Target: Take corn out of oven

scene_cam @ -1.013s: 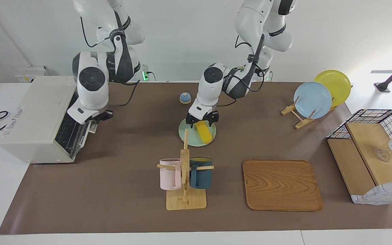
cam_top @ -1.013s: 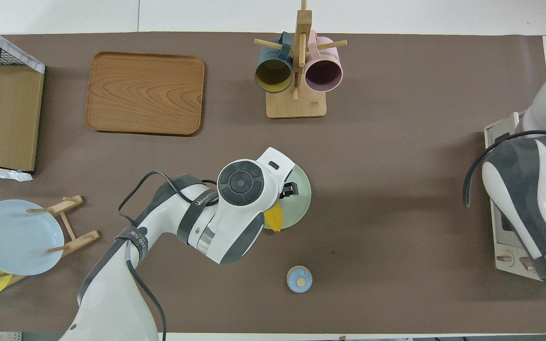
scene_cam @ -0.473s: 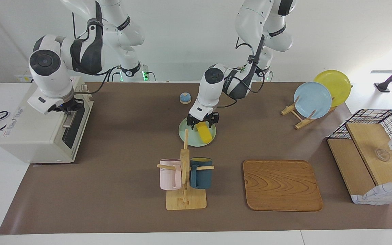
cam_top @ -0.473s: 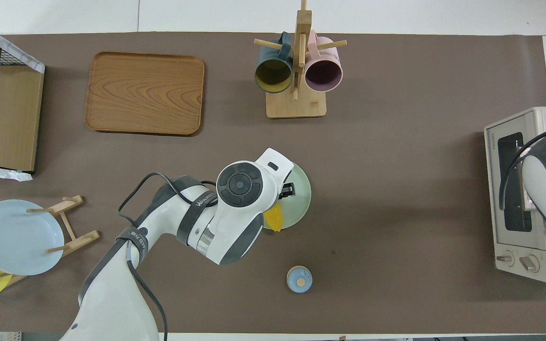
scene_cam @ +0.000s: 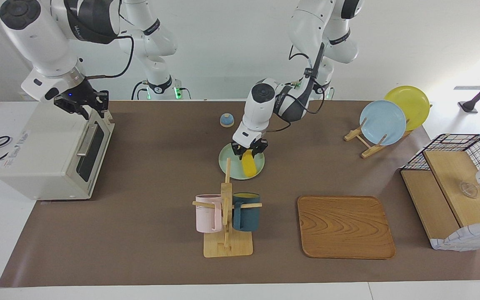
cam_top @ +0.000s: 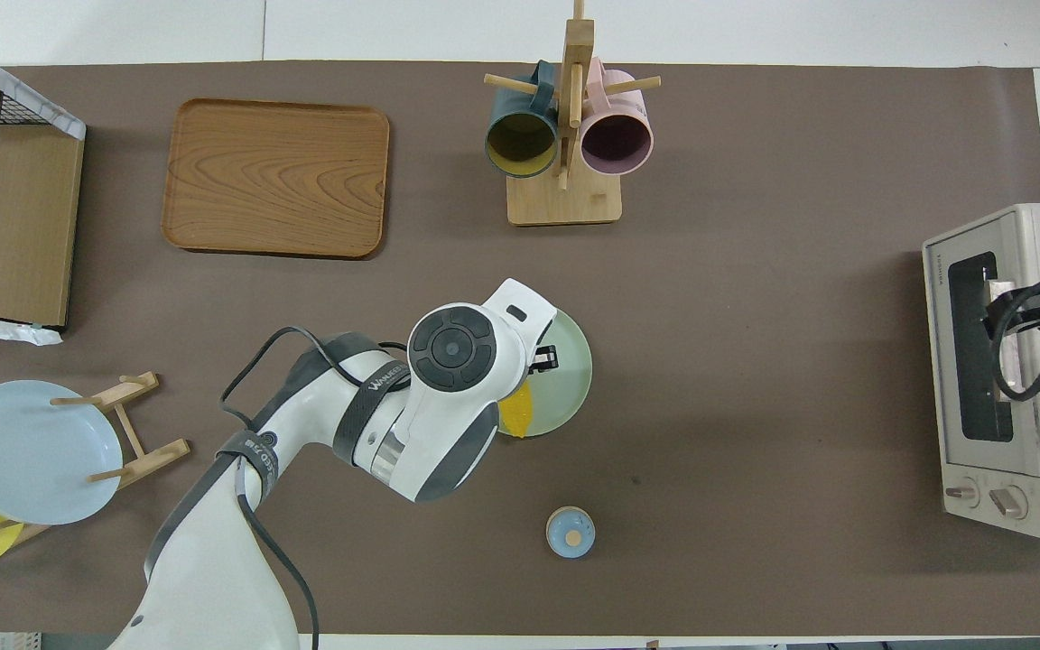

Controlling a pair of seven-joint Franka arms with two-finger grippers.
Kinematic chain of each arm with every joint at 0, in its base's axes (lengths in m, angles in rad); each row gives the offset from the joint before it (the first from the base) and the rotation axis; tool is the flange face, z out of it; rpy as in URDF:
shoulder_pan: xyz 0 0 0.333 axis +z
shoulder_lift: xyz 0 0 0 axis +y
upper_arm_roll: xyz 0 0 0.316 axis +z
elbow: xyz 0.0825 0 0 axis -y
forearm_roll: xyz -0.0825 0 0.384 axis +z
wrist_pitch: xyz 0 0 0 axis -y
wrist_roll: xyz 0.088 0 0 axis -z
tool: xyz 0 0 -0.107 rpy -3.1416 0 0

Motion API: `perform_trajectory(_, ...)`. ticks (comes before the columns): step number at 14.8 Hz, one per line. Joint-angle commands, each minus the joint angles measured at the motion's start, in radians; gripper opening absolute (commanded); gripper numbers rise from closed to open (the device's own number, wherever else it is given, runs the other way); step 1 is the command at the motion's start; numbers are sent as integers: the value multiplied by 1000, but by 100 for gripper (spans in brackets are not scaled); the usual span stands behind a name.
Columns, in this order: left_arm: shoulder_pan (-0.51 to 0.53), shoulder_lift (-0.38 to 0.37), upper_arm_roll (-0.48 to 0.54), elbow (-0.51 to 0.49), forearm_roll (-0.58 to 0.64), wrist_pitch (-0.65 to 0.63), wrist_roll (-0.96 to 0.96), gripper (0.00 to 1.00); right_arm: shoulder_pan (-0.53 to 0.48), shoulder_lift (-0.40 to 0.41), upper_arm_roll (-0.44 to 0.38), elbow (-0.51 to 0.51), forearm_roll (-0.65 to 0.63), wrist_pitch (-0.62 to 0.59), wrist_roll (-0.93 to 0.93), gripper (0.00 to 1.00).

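- Left gripper (scene_cam: pixel 248 150): clamped on the middle of the bright yellow tapered corn cob (scene_cam: pixel 248 164), over the pale green round plate (scene_cam: pixel 227 164).
- Corn cob: lies on that plate, mid-worktop, out of the oven.
- Right gripper (scene_cam: pixel 82 104): above the top front edge of the boxy cream-white toaster oven (scene_cam: pixel 44 150); fingers partly open; whether they are moving cannot be told.
- Oven door: shut; the oven stands at the right arm's end of the brown worktop (scene_cam: pixel 148 233).

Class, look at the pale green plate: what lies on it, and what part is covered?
On the pale green plate lies the corn. The left gripper is shut around the corn's middle, hiding that part.
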Motion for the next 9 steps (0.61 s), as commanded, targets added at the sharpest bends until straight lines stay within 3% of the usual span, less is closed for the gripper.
perform_trajectory(1, 54, -72, 16, 43, -8, -111, 12, 0, -4, 17, 4, 27, 43, -26, 77, 74)
perform_trajectory(3, 136, -69, 16, 152, 2, -227, 58, 0, -2, 16, 5, 26, 43, -23, 95, 100)
perform_trajectory(6, 288, -27, 16, 262, 1, -295, 226, 0, 13, 22, -7, 27, 43, -24, 95, 100)
perform_trajectory(9, 457, -8, 13, 283, -11, -286, 447, 0, 214, 16, -194, 27, 40, -17, 110, 100)
